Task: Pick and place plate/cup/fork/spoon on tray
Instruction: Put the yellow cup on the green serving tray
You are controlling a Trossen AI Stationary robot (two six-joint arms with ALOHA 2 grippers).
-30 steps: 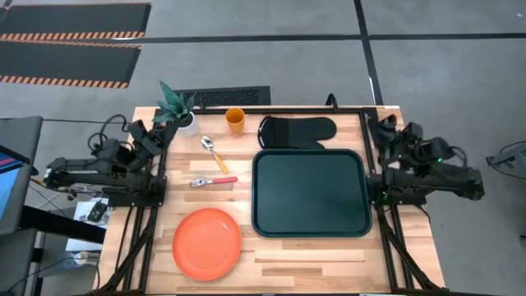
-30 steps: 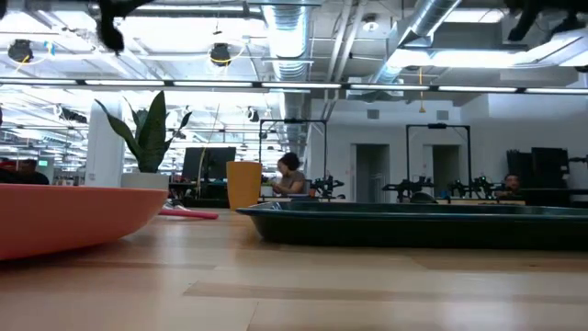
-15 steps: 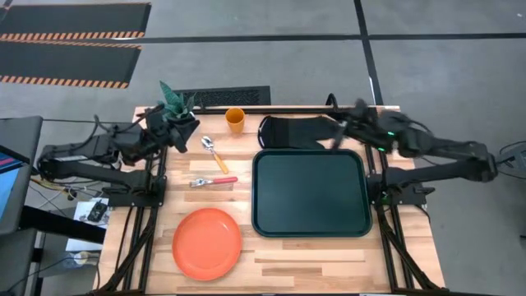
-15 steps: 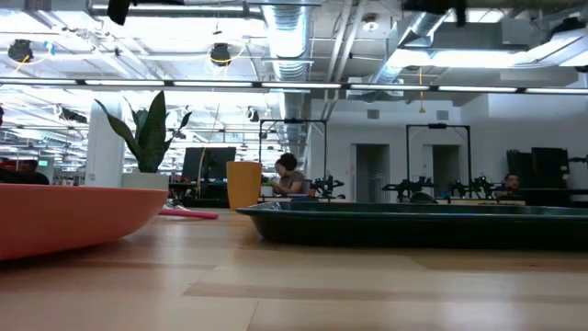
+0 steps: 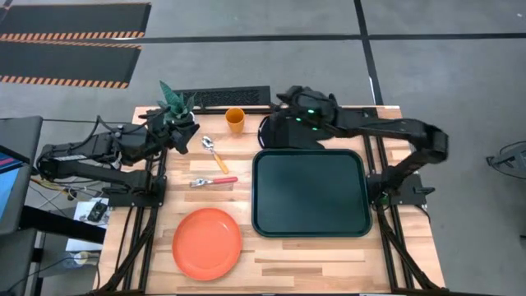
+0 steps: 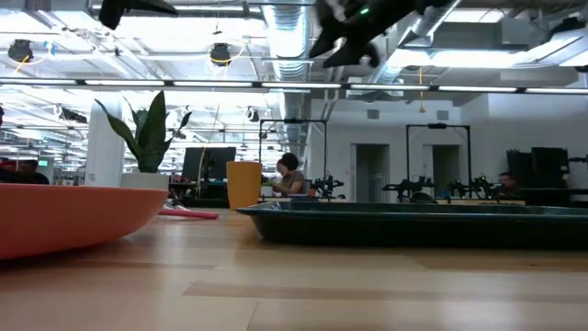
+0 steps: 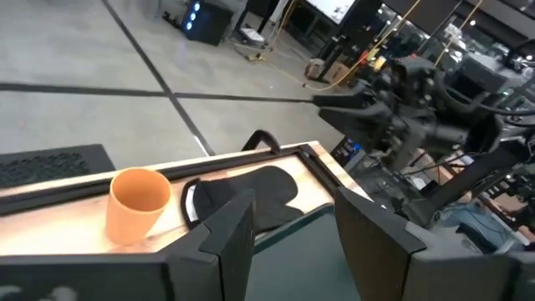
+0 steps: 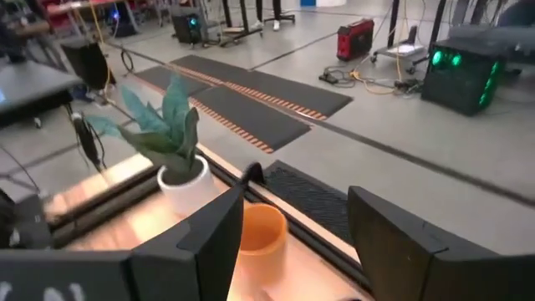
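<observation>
The orange cup [image 5: 235, 120] stands upright near the table's far edge. The spoon [image 5: 215, 153] and the pink-handled fork [image 5: 214, 182] lie on the wood left of the dark tray [image 5: 310, 193]. The orange-red plate [image 5: 207, 243] rests flat near the front left. My right gripper [image 5: 283, 99] hangs high over the far edge, right of the cup, open with nothing between its fingers [image 8: 297, 242]; the cup [image 8: 261, 230] shows ahead of it. My left gripper [image 5: 187, 134] is raised beside the plant, open and empty [image 7: 292, 234], with the cup [image 7: 138, 203] ahead of it.
A white pot with a green plant [image 5: 177, 111] stands at the far left corner, close to my left gripper. A dark oven mitt [image 5: 283, 134] lies between the cup and the tray's far rim, partly under my right arm. Bare wood lies right of the plate.
My right arm has swung out from the table's right edge toward the far left, over the oven mitt and toward the cup. My left gripper has barely shifted, staying beside the plant. The dishes and tray have stayed put.
</observation>
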